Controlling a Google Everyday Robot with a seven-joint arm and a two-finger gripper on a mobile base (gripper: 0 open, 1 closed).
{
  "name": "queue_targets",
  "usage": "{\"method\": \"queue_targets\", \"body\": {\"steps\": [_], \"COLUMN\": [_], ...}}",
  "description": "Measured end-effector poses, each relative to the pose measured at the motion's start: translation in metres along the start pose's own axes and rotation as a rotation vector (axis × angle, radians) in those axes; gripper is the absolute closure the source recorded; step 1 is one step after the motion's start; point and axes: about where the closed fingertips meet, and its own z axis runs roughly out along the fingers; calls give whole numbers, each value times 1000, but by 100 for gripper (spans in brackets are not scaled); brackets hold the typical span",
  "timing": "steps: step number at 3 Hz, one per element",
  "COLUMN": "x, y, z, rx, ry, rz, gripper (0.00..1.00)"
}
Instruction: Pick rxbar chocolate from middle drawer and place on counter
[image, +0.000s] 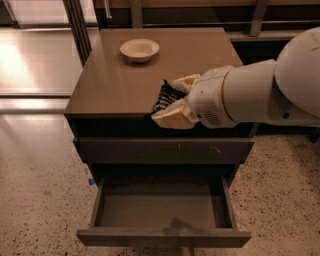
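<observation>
Over the near edge of the tabletop (115, 87), right of its middle, the claw (172, 100) is clenched on the black bar (161, 97). Below, the drawer (162, 237) stands open. A bowl (139, 49) sits far back.

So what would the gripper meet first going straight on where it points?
Probably the counter top: the gripper, holding the rxbar chocolate, points across bare counter, the bowl off its line; height unclear.

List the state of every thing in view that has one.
pincer: shut on the rxbar chocolate, at the front edge of the counter.
rxbar chocolate: gripped, out of the drawer.
middle drawer: open, empty.
drawer above it: closed.
bowl: upright, empty, on the counter.
</observation>
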Motion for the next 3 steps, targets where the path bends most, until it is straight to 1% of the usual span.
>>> {"method": "queue_targets", "body": {"steps": [1,2,3], "x": [-11,3,2], "y": [-29,-56,-55], "z": [12,36,35], "rx": [90,123,124], "ry": [-34,-62,-62], "rz": [24,55,54], "gripper": [100,100,100]}}
